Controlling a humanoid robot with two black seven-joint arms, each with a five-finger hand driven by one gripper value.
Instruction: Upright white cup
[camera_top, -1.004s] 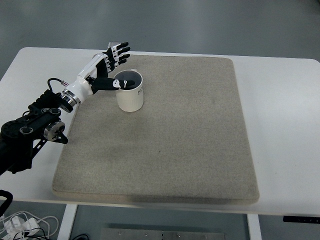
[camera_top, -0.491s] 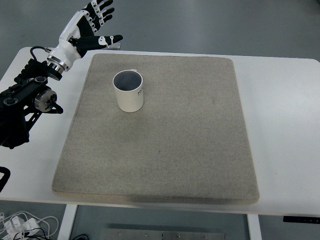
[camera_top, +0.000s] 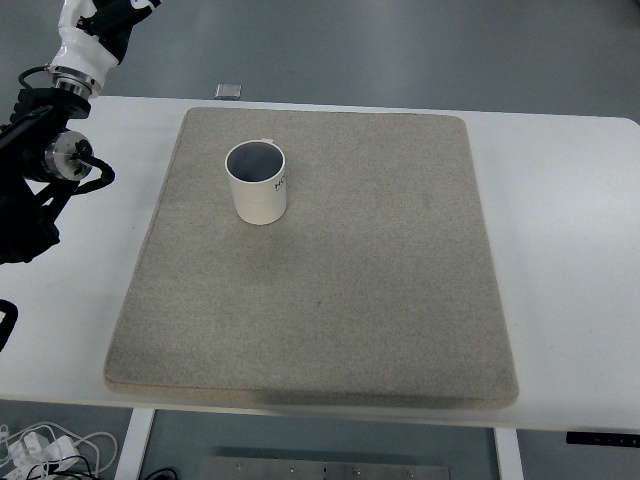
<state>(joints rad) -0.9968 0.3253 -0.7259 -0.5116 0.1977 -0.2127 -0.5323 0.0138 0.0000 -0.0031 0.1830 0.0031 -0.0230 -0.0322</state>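
Across the white bench (camera_top: 570, 250) lies a large grey mat (camera_top: 330, 270), its edges stopping short of the bench's rim on every side. Toward the mat's far-left corner the white cup (camera_top: 257, 184) stands upright, mouth open upward, with bare mat around it. At the far-left picture corner the left robot hand (camera_top: 92, 22) is mostly cropped; I cannot tell its finger state. A small grey object (camera_top: 229, 91) sits at the bench's far edge.

Layout: cup (camera_top: 257, 183) upright on mat (camera_top: 330, 300), mat on table (camera_top: 570, 250).
Cup sits in mat's far-left part. Small flat object (camera_top: 229, 91) lies on table just beyond mat's far edge, behind cup. Left arm (camera_top: 45, 150) over table's far-left corner, well apart from cup.
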